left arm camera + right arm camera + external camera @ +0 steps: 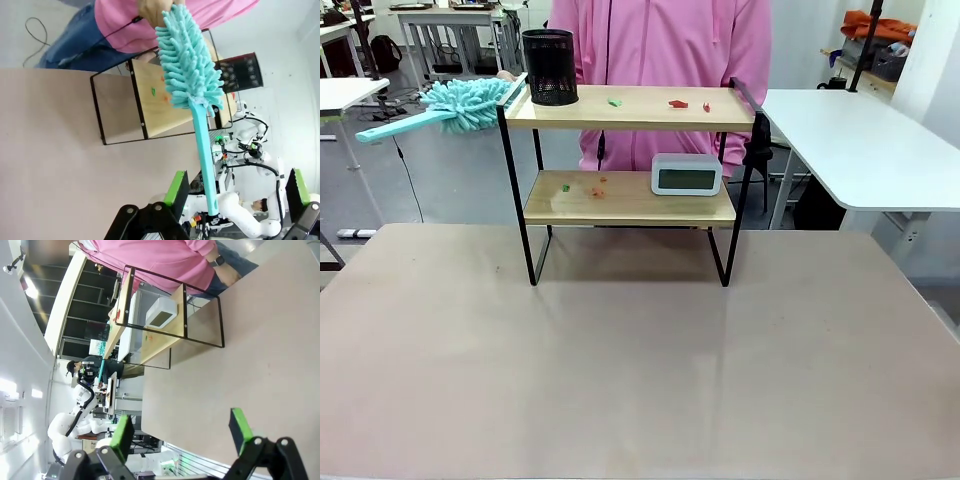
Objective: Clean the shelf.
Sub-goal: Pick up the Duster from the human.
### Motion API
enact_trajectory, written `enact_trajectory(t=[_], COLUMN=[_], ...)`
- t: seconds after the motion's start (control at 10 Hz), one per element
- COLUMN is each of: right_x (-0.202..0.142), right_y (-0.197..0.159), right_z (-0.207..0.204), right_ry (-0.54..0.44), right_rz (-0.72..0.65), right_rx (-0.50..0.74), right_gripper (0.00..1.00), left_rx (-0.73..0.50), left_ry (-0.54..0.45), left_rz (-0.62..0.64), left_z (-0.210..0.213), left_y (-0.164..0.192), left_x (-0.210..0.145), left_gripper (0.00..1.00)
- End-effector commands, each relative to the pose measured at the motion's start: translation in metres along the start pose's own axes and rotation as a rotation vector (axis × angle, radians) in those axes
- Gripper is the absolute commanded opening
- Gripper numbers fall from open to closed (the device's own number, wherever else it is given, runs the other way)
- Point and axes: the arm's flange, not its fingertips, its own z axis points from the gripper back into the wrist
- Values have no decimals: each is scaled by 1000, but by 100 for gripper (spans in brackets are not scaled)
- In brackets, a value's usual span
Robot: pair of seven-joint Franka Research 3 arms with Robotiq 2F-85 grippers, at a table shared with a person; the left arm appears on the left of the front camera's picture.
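The shelf (640, 108) stands at the table's far side, with small green, red and orange scraps (678, 103) on its top board and a few on the lower board (582, 188). A person's hand (505, 77) holds a teal fluffy duster (470, 103) by its head at the shelf's left end. In the left wrist view the duster (187, 65) has its handle (204, 155) running down between my left gripper's (239, 187) open fingers, touching neither green pad. My right gripper (181, 432) hangs open above the table, far from the shelf (150, 340).
A black mesh cup (549, 67) stands on the top board's left end. A white digital clock (686, 174) sits on the lower board at the right. The brown table (640, 370) spreads bare in front. White tables (865, 140) stand behind at right and left.
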Motion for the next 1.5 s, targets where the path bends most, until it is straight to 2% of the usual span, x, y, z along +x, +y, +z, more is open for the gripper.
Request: enact_trajectory(t=[0.0,0.6,1.1,1.2,1.3,1.4], right_x=[1,1,1,1,1,1], right_y=[0,0,0,0,0,0], right_z=[-1,-1,-1,-1,-1,-1], right_ry=[-10,-10,-10,-10,-10,-10], right_rz=[27,27,27,27,27,27], right_rx=[15,15,15,15,15,15], right_gripper=[100,100,100,100,100,100], left_rx=[18,7,-7,-26,-35,-47], left_ry=[73,176,221,234,243,250], left_rz=[74,169,194,183,190,187], left_z=[-24,-89,-95,-96,-98,-100], left_y=[13,34,36,35,35,35], left_x=[6,2,2,2,1,0], left_gripper=[100,100,100,51,42,0])
